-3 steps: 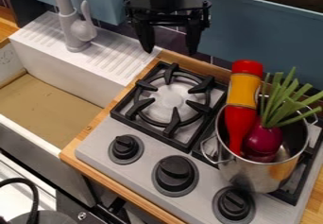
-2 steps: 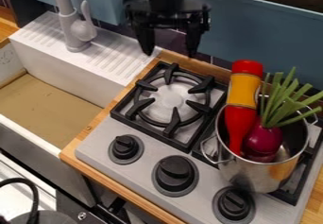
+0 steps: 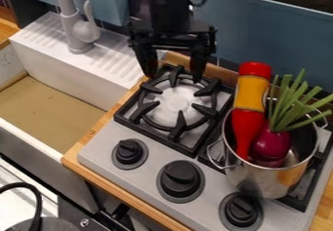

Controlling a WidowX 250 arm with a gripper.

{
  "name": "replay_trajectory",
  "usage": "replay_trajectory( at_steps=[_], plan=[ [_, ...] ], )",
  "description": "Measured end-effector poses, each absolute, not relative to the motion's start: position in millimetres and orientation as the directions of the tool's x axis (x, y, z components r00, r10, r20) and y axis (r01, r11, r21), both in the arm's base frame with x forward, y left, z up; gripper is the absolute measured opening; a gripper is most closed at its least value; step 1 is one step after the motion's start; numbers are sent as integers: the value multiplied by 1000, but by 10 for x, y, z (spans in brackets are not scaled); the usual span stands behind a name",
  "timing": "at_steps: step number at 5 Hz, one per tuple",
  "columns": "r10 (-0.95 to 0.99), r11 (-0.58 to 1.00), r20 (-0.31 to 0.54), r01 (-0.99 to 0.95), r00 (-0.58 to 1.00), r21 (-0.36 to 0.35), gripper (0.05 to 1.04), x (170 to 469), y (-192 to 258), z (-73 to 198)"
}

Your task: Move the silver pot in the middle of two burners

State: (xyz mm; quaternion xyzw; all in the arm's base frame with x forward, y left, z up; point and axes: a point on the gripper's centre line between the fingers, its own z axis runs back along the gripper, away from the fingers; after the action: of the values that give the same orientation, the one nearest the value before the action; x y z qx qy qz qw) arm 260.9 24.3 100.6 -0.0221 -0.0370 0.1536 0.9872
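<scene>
Pincer spread wide above the back of the left burner; silver pot over the right one.
The pot hides most of its burner; a red-and-yellow bottle and a purple vegetable with green stalks mask its inside. The arm is cut off at the top, its edges blurred.

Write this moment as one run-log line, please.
gripper open, empty | near left burner | silver pot on right burner | holding red-yellow bottle, purple vegetable | centring not done
</scene>
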Motion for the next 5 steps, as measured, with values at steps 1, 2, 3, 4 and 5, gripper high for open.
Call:
replay_trajectory(
  at_steps=[1,2,3,4,5],
  plan=[
    [245,966,40,-241,969,-92,999,2569,128,1031],
    [205,975,42,-200,978,-99,999,2580,-21,1033],
    [156,981,25,-152,987,-118,999,2547,-148,1021],
    [146,983,15,-143,989,-116,999,2480,-152,942],
    [134,985,30,-130,991,-115,999,2434,-207,901]
  ],
)
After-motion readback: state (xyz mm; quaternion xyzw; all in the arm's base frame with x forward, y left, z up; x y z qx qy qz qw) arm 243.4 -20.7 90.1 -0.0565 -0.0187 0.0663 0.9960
